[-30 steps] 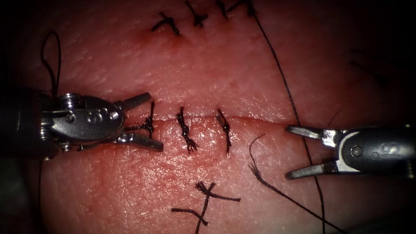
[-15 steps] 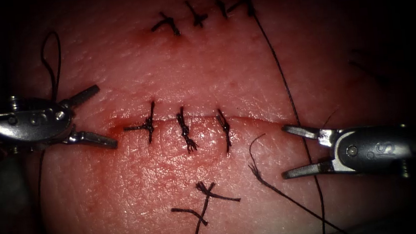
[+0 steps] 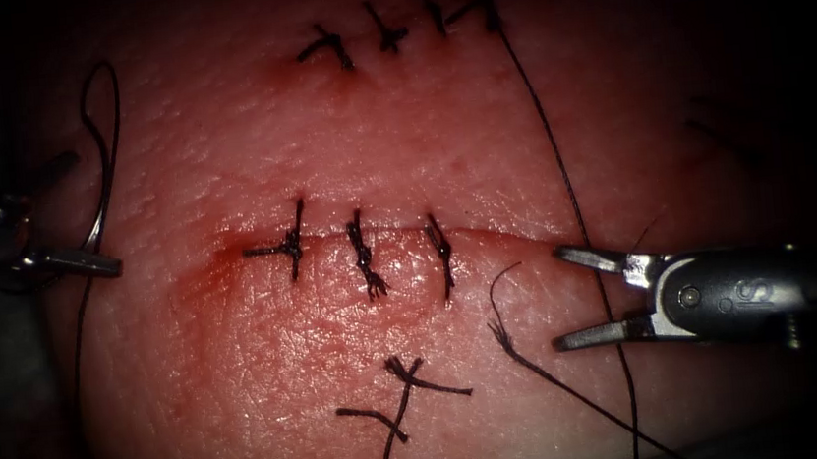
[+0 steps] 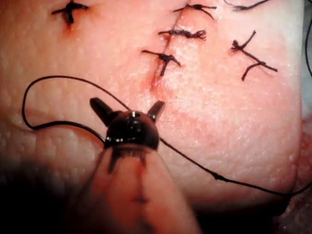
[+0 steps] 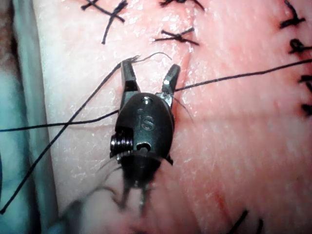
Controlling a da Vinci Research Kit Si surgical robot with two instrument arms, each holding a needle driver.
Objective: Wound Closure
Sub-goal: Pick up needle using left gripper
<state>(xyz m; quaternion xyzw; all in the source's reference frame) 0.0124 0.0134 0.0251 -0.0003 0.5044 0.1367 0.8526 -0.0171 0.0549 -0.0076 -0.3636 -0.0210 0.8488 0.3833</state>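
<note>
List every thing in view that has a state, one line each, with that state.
Left pincer: jaws open, holding nothing, by the thread loop.
Right pincer: jaws open, holding nothing, astride the long thread.
Cut: three stitches across it, open to their right.
Cut ends of thread: loose on the tissue.

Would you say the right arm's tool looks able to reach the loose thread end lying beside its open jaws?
Probably yes: the right tool holds nothing, jaws open, and the loose thread end lies just beyond on bare tissue.

2 tools (image 3: pixel 592 297), 3 cut stitches (image 3: pixel 363 253)
</note>
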